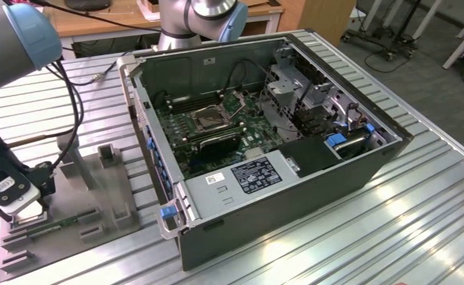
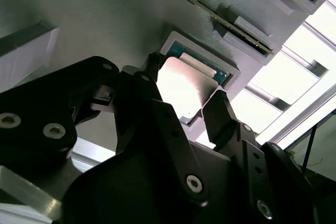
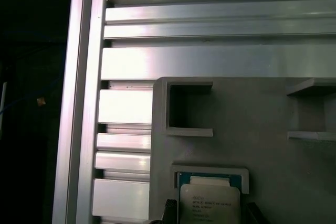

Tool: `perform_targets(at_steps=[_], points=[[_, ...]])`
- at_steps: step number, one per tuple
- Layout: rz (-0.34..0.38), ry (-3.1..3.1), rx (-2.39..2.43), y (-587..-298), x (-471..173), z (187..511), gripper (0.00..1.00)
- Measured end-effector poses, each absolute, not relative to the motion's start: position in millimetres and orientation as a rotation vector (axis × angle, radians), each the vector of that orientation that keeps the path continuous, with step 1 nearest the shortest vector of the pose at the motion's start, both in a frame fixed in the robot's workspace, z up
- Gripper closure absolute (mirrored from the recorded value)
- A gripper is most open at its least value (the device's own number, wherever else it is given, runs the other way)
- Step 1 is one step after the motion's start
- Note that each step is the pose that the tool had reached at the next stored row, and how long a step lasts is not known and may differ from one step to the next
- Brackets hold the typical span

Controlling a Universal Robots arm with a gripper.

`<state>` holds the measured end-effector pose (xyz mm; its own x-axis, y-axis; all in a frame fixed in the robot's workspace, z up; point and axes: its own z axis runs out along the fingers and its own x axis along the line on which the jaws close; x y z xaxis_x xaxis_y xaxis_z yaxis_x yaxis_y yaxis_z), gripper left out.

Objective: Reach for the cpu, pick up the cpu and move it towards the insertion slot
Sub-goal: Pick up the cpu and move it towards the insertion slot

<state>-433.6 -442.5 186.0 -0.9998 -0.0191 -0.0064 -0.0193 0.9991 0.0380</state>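
The cpu (image 3: pixel 210 205), a silvery square chip with a green rim, lies flat in a recess of the grey plastic tray (image 3: pixel 262 124). My gripper (image 3: pixel 210 212) is down over it and open, with one black fingertip (image 3: pixel 170 208) on each side of the chip. In the second wrist view the fingers (image 2: pixel 218 108) straddle the cpu (image 2: pixel 184 85) very closely. In the exterior view the gripper (image 1: pixel 22 209) hangs over the tray (image 1: pixel 97 190) at that view's lower left. The insertion slot (image 1: pixel 212 117), a silver-framed socket, sits on the green board inside the open computer case.
The open computer case (image 1: pixel 295 196) stands on the slatted aluminium table (image 1: pixel 390 225), to the exterior view's right of the tray. A long green memory stick (image 1: pixel 59 225) lies in the tray beside the gripper. Raised tray posts (image 1: pixel 107 155) stand nearby. Cables trail from the arm.
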Motion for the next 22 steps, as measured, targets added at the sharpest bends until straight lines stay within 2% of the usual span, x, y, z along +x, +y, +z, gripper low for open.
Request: perform_targets(at_steps=[22], points=[[0.062,3.135,-0.03,-440.7,-434.9,184.4,0.39]])
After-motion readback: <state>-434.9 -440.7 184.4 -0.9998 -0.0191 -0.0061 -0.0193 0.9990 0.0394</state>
